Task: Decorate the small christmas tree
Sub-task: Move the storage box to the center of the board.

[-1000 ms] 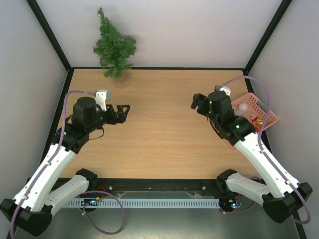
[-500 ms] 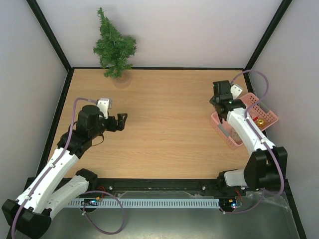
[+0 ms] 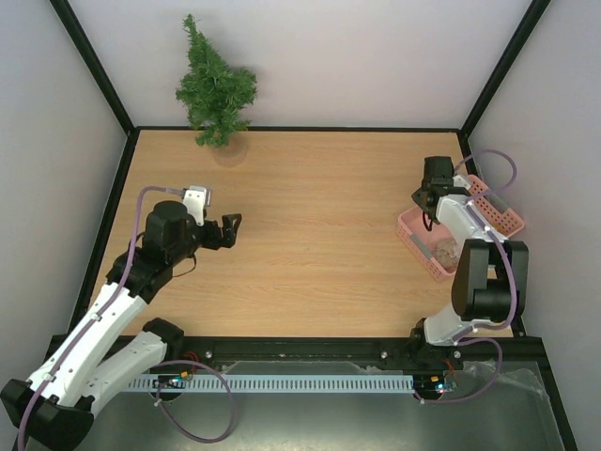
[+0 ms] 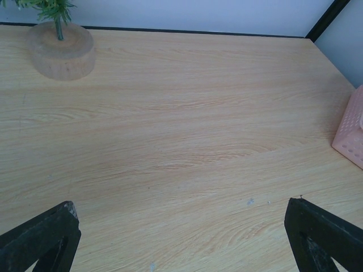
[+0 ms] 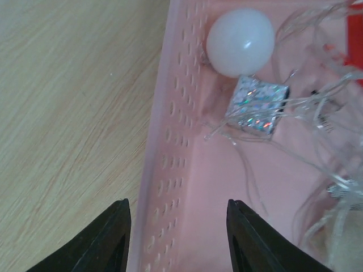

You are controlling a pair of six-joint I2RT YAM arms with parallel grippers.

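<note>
Left tool (image 3: 230, 227) wide open, small christmas tree (image 3: 216, 89) well ahead; right tool (image 5: 177, 204) parted over pink basket (image 5: 170, 141) rim.

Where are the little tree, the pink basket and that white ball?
small christmas tree (image 3: 216, 89): top external view, middle of its green branches.
pink basket (image 5: 177, 113): right wrist view, its perforated side wall.
white ball (image 5: 240, 42): right wrist view, centre of the ball.
</note>
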